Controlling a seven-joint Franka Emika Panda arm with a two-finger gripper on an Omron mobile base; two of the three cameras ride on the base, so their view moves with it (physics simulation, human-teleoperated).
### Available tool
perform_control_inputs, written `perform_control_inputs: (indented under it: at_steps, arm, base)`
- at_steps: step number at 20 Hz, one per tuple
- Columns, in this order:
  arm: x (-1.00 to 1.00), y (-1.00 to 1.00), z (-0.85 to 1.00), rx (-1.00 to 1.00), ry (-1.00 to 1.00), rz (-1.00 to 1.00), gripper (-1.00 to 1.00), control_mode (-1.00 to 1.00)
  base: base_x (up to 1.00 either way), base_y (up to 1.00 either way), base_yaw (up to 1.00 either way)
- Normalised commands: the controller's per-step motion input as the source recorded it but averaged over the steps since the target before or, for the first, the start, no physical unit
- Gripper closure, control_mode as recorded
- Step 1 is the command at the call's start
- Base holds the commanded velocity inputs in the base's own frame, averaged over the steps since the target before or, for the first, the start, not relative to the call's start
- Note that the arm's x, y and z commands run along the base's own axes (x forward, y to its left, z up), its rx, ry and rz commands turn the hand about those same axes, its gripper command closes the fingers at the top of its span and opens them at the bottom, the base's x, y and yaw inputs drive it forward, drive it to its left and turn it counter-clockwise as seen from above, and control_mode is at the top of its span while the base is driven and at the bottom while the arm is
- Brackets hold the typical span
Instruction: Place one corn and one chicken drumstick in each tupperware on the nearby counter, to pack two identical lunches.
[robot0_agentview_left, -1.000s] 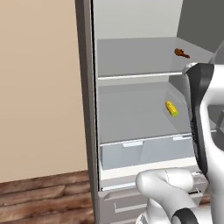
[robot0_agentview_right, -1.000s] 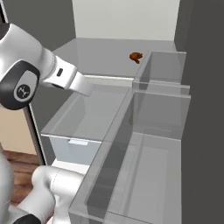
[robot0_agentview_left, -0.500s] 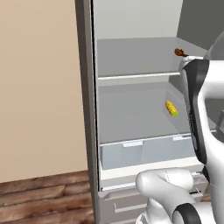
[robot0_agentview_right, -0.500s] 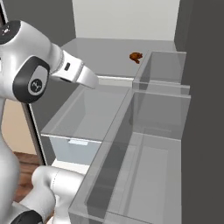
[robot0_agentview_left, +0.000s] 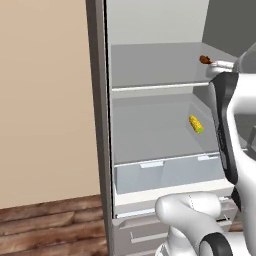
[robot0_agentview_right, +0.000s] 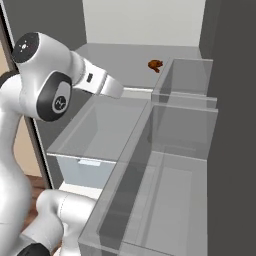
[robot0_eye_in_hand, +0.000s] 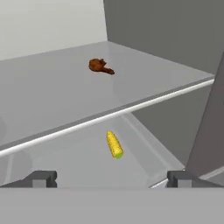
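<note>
Your gripper (robot0_eye_in_hand: 111, 178) hangs wide open and empty at the bottom of the hand view, with the corn (robot0_eye_in_hand: 114, 144) just below centre on the lower fridge shelf (robot0_eye_in_hand: 78, 162), long axis near vertical, drumstick (robot0_eye_in_hand: 100, 66) on the upper shelf (robot0_eye_in_hand: 52, 96).

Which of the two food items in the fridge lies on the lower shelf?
The yellow corn lies on the lower shelf; the brown chicken drumstick lies on the shelf above it.
</note>
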Motion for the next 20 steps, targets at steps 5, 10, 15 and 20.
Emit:
perform_control_inputs:
  at_steps: [5,10,15,20]
  arm:
    - [0.17,-0.28,0.26,0.0,0.0,0.0,-1.0,-1.0]
    - [0.19,-0.15,0.14,0.0,0.02,0.01,-1.0,-1.0]
    - [0.16,0.0,0.0,-0.05,0.03,0.08,-1.0,-1.0]
    - [0.09,0.0,-0.01,-0.08,0.0,0.15,-1.0,-1.0]
  base:
    - [0.0,0.0,0.0]
    - [0.0,0.0,0.0]
    - [0.0,0.0,0.0]
    - [0.0,0.0,0.0]
